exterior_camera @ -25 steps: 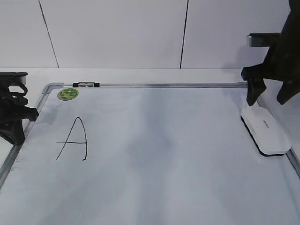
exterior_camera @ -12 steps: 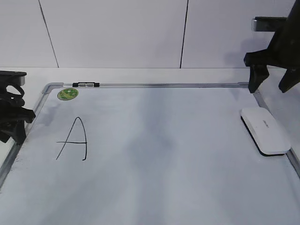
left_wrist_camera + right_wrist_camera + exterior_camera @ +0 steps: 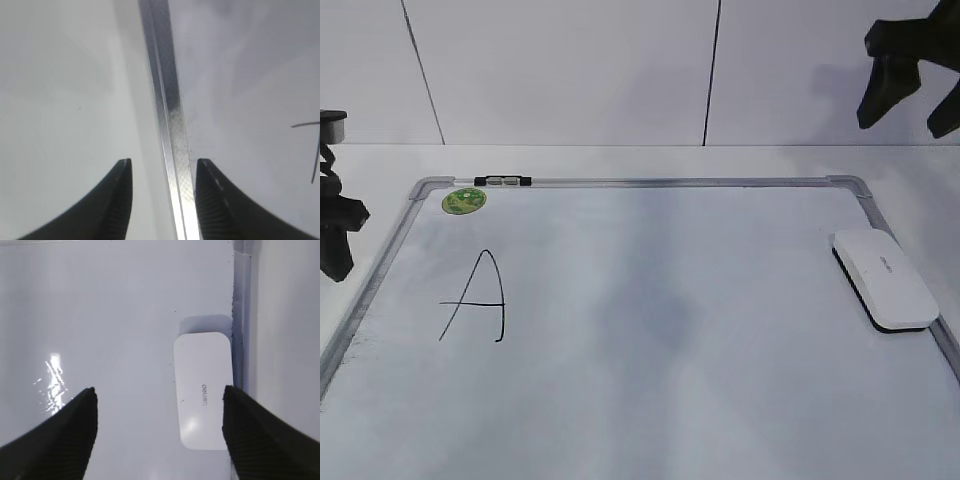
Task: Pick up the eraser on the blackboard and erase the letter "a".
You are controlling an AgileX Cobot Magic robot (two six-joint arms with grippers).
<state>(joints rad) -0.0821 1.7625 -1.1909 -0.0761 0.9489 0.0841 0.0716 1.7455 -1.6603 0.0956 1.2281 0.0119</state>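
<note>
The white eraser [image 3: 885, 279] lies flat at the right edge of the blackboard [image 3: 670, 182], a white board in a silver frame. My right gripper [image 3: 912, 108] hangs open and empty high above the board's far right corner. In the right wrist view the eraser [image 3: 204, 390] lies below, near the right finger of the open gripper [image 3: 159, 395]. My left gripper [image 3: 335, 250] is at the board's left edge. In the left wrist view it [image 3: 162, 167] is open and straddles the frame [image 3: 170, 115]. No small letter "a" shows in any view.
A tall capital "A" [image 3: 478, 297] is drawn on the left of the board; parts of its strokes [image 3: 314, 155] show in the left wrist view. A round green disc [image 3: 464, 201] sits at the far left corner. A small black-and-silver piece [image 3: 503, 181] rests on the far frame.
My right gripper has risen from just over the eraser to high above the far right corner. My left gripper has drawn back to the left, off the board's edge.
</note>
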